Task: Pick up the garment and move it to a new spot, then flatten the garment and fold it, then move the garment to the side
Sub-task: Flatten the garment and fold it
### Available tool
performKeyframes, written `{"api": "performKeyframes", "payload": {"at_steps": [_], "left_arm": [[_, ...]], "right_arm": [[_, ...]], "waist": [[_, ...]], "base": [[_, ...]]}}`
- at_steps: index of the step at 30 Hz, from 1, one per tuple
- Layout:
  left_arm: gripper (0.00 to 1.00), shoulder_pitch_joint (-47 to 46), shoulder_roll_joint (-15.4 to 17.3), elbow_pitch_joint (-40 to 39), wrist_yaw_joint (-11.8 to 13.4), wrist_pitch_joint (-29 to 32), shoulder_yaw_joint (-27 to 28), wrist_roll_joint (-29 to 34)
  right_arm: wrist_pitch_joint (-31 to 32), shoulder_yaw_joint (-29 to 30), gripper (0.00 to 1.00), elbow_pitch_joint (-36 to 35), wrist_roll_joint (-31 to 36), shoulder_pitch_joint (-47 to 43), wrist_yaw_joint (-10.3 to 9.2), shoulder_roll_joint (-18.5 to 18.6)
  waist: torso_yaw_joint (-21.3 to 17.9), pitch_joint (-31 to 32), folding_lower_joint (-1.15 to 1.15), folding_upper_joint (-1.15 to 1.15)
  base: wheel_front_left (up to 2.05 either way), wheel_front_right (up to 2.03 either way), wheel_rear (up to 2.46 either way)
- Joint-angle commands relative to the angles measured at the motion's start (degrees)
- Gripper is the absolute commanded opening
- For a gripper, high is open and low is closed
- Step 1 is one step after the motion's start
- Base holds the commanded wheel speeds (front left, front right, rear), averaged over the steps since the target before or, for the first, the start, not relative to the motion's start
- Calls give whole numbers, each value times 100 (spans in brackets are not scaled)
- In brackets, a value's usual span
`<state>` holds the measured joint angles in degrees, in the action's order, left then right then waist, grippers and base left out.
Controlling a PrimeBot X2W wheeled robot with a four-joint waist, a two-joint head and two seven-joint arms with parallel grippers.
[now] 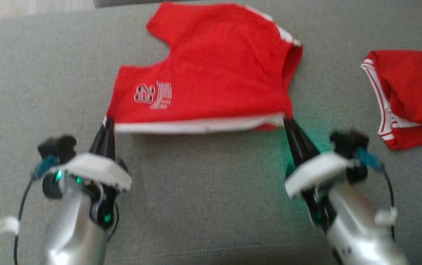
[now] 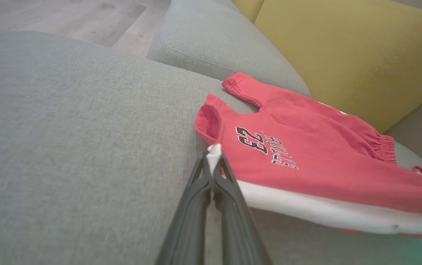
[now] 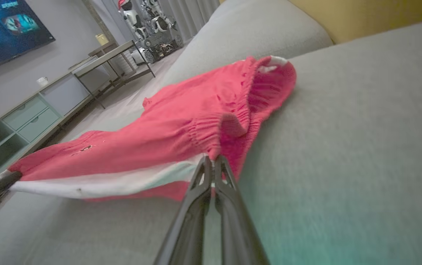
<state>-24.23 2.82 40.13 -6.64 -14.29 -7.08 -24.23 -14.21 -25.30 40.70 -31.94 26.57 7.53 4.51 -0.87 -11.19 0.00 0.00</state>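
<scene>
Two red garments, two claws. White-striped shorts [image 1: 211, 73] printed 23 stretch between left claw [image 1: 106, 123] and right claw [image 1: 287, 121], each pinching a corner; the other garment [image 1: 413, 95] lies beyond the right.

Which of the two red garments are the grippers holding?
The garment printed 23, pinched at its white edge by the left gripper and right gripper. The other red garment lies bunched, untouched, farther right.

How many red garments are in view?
2. The held garment lies centre, its near edge pinched by left gripper and right gripper. The second garment lies at right, partly out of frame.
</scene>
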Motion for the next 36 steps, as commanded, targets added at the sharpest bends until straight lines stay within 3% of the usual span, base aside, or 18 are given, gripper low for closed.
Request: {"api": "performKeyframes", "payload": {"at_steps": [1,6,12,22,28,33,36], "left_arm": [[0,102,171,-391,-18,-70,170,98],[0,1311,141,-1320,111,-71,162,233],[0,2484,117,-2329,389,167,96,201],[0,3584,173,-3887,853,803,177,105],[0,3444,293,-4270,863,1055,157,98],[0,2506,455,-4097,619,1378,-48,151],[0,1742,562,-3775,452,1568,-150,198]], "right_arm": [[-78,46,0,-362,73,-243,-4,12],[-33,313,0,-1242,321,-1529,-4,-12],[542,744,0,-2373,686,-2837,-4,-34],[1411,1242,0,-3989,889,-4337,-4,-149],[1661,1335,0,-4293,789,-4403,-4,-161],[1812,1341,0,-4205,393,-3940,-4,-162],[1835,1288,0,-4165,508,-3495,-4,-162]], "waist": [[21,153,0,0],[28,431,0,0],[50,751,0,0],[14,1056,0,0],[-35,1045,0,0],[-36,709,0,0],[-80,379,0,0]], "base": [[0,0,0],[0,0,0],[0,0,0],[0,0,0],[0,0,0],[0,0,0],[0,0,0]]}}
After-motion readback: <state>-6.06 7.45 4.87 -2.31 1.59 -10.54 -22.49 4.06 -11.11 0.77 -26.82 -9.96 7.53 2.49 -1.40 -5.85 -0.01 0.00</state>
